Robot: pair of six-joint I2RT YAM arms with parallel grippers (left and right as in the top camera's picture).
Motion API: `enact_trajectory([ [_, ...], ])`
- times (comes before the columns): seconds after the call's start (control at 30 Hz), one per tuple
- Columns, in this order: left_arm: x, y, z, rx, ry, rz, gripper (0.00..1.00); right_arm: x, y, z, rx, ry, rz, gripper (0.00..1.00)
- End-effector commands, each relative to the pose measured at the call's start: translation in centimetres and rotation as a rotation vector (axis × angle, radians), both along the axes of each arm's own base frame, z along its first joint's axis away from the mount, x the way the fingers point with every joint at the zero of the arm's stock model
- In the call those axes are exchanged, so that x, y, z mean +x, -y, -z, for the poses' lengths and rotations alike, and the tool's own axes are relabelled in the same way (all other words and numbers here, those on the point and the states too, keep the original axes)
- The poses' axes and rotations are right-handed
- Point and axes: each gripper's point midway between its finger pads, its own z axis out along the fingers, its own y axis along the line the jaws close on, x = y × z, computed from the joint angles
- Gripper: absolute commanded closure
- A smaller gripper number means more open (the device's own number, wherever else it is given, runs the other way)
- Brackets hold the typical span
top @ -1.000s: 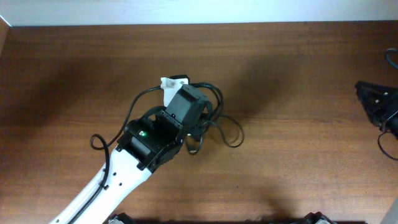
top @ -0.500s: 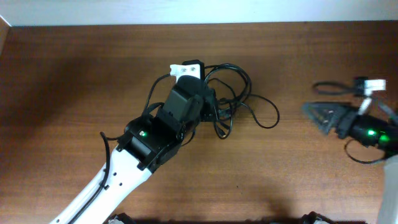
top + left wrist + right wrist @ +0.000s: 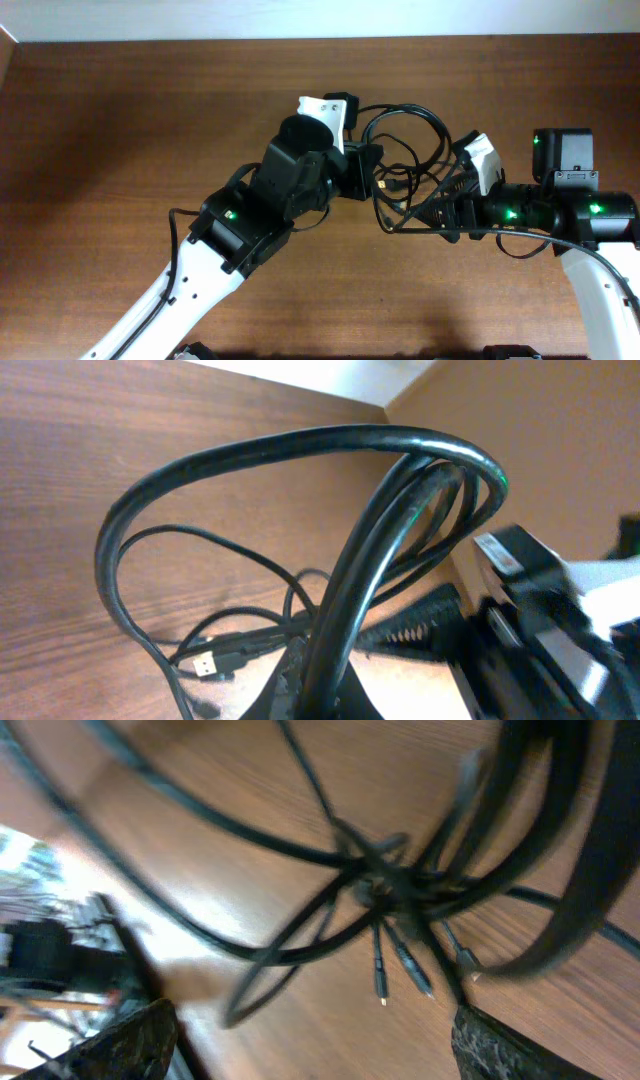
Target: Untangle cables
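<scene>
Bench [image 3: 120, 120]: a brown wood top that fills the overhead view, with both arms meeting right of its middle.
Left arm [image 3: 240, 225]: white and black, it comes in from the lower left and points up and right toward the tangle.
Right arm [image 3: 580, 215]: black with green lights, it comes in from the right edge and points left, facing the left arm.
Cables [image 3: 400, 190]: thin black cords in one loose bunch between the two arms. Some loops arch up from the left jaws, while others hang in the air around a knot.
Left jaws: fully shut on the cables. The left wrist view shows cords rising straight out of the grip.
Right jaws: wide open and holding nothing. The two fingers [image 3: 130, 1045] stand at either side of the right wrist view, with the knot just ahead of them.
Plugs [image 3: 205, 663]: small ends hanging loose beside the knot.
Step in hand: it looks like a regrasp, with one arm anchoring the bunch while the other lines up for a new grip. No cord is free yet.
Next move: it probably calls for the right jaws to close on one strand or plug clear of the knot, then draw it away from the left grip without tightening the rest.
</scene>
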Motion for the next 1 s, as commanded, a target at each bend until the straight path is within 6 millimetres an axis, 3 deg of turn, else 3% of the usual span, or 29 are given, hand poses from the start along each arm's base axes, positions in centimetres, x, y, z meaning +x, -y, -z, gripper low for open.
enact_trajectory([
  [0.0,-0.9,0.6,-1.2,-0.041,0.013,0.057,1.0,1.0,1.8,1.0,-0.143,0.031,0.058,0.14],
  [0.13,-0.9,0.6,-1.2,-0.041,0.012,0.06,1.0,1.4,2.3,1.1,-0.168,0.046,0.073,0.15],
  [0.37,-1.4,1.0,-1.3,-0.055,0.001,0.093,1.0,2.2,2.9,1.1,-0.203,0.079,0.097,0.45],
  [0.6,-1.4,1.3,-2.0,-0.079,0.021,0.11,1.0,1.9,2.6,1.9,-0.194,0.047,0.085,0.49],
  [0.73,-1.4,1.3,-2.0,-0.079,0.021,0.11,1.0,2.1,2.6,3.0,-0.195,-0.001,0.08,0.69],
  [0.83,-1.4,1.3,-2.0,-0.078,0.022,0.106,1.0,2.0,2.6,4.1,-0.197,-0.056,0.075,0.94],
  [0.97,-1.2,1.2,-2.0,-0.075,0.028,0.096,1.0,1.7,1.8,4.2,-0.147,-0.082,0.048,0.96],
])
